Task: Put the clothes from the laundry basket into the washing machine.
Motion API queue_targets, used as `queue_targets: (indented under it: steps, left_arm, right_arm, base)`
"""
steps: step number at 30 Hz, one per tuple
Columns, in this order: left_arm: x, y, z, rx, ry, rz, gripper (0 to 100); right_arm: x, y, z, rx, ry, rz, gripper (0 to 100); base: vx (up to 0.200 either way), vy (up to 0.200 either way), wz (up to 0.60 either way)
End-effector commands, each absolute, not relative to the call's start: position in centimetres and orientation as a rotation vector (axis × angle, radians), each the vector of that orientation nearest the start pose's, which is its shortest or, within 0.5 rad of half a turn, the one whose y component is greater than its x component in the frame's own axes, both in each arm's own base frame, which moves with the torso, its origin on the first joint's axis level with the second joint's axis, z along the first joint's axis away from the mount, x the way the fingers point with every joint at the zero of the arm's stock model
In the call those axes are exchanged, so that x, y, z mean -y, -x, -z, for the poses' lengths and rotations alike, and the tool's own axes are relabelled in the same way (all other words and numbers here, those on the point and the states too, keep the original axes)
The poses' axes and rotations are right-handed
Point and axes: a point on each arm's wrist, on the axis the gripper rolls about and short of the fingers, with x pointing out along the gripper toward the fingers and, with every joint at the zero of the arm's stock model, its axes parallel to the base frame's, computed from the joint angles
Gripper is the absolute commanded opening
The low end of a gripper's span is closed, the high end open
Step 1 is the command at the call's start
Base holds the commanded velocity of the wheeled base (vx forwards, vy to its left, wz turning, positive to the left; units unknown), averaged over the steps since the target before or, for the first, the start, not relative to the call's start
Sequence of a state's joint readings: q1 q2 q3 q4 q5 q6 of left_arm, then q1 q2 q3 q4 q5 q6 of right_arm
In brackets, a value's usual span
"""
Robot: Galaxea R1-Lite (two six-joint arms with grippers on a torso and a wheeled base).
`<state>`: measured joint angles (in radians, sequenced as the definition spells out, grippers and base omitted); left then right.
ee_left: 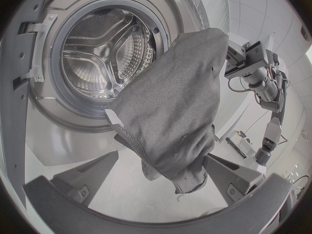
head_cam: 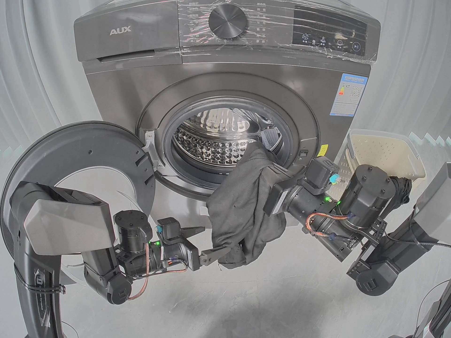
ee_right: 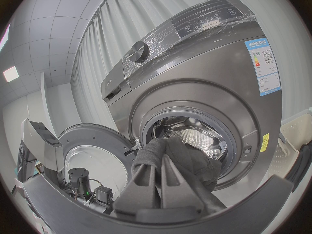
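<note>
Dark grey garment (head_cam: 244, 203): hangs outside the washing machine (head_cam: 141, 85), in front of the port rim at 4 o'clock. Its top is at the drum (head_cam: 211, 137) mouth and its hem hangs loose below.

Right end effector (ee_right: 161, 156): clenched on the garment's upper fold.

Left end effector (ee_left: 161, 160): released, fingers spread either side of the hem.

Door (head_cam: 80, 165): open, at 9 o'clock.

Laundry basket (head_cam: 385, 151): at 3 o'clock; contents cannot be judged.

Assessment: the drum appears bare and the garment is not yet inside. Loading is largely outstanding.
</note>
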<state>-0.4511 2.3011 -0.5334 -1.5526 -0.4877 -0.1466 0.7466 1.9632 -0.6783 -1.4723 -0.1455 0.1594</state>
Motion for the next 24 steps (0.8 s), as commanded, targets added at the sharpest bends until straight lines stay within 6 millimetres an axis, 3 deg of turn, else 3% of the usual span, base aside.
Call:
queue_targets:
  steps: [1, 24]
  left_arm:
    - [15.9, -30.0, -1.3, -0.298, 0.139, 0.921, 100]
    - [17.1, -29.7, 1.3, -0.371, 0.136, 0.957, 100]
  right_arm:
    - [-22.7, -24.9, -15.1, 0.126, -0.238, -0.614, 0]
    - [-22.9, -25.1, -15.1, 0.132, -0.240, -0.615, 0]
  base:
    - [0.000, 0.000, 0.00]
    - [0.000, 0.000, 0.00]
